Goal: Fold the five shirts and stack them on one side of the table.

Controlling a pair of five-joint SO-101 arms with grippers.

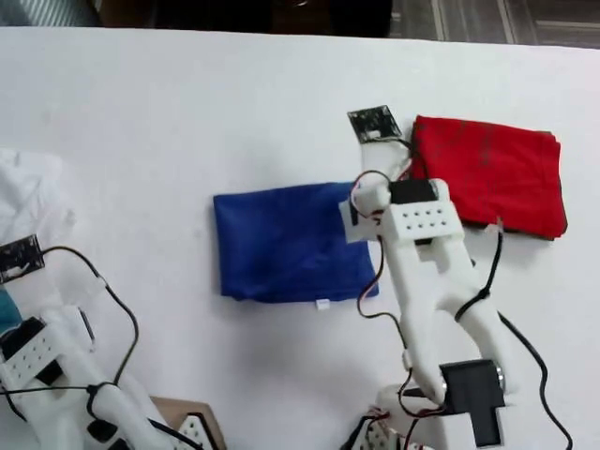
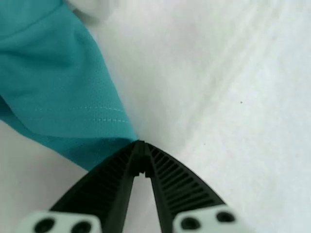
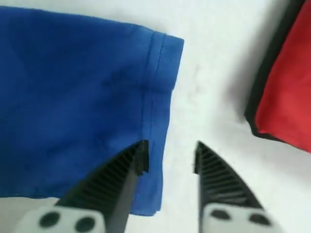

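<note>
A folded blue shirt [image 1: 286,244] lies flat in the middle of the table. My right gripper [image 3: 170,158] hangs open at its hemmed right edge [image 3: 155,97], one finger over the blue cloth and the other over bare table; in the high view the right gripper [image 1: 361,202] sits at that edge. A folded red shirt [image 1: 487,173] rests on a dark one [image 3: 265,63] at the back right. My left gripper [image 2: 141,148] is shut low at the table's left, its tips at the edge of a teal shirt [image 2: 53,87]. A white shirt [image 1: 33,192] lies crumpled at the far left.
The white table [image 1: 187,112] has open room across the back and between the blue shirt and the left arm. A brown cardboard piece [image 1: 192,422] sits at the front edge by the left arm's base. Cables trail from both arms.
</note>
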